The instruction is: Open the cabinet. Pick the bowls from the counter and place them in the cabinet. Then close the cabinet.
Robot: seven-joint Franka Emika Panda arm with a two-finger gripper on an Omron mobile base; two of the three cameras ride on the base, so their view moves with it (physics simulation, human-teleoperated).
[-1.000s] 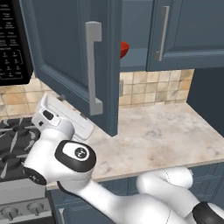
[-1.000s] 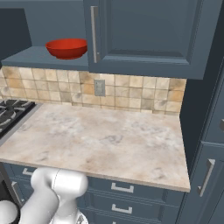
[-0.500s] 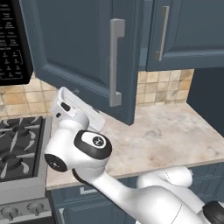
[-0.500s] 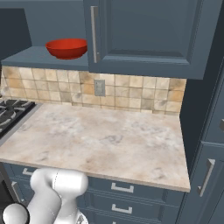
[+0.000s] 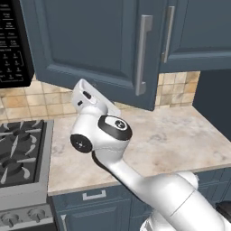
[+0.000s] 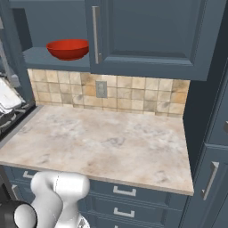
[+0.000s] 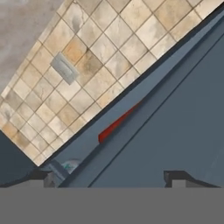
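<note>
The cabinet's left door stands partly open, its long silver handle facing me; the right door is shut. On the inner shelf rests the red bowl, seen as a red sliver past the door's lower edge in the hand view. My gripper is open, its fingertips wide apart with nothing between them, close against the door's outer side. My white hand reaches up in front of the door's bottom edge. The counter is bare.
A black gas stove lies left of the counter, with a microwave above it. The tiled backsplash holds a wall outlet. Blue base drawers run below. A tall dark cabinet bounds the right.
The left door has swung to the right, toward shut, and my hand has moved right along with it in front of the door. The red bowl has stayed on the shelf.
</note>
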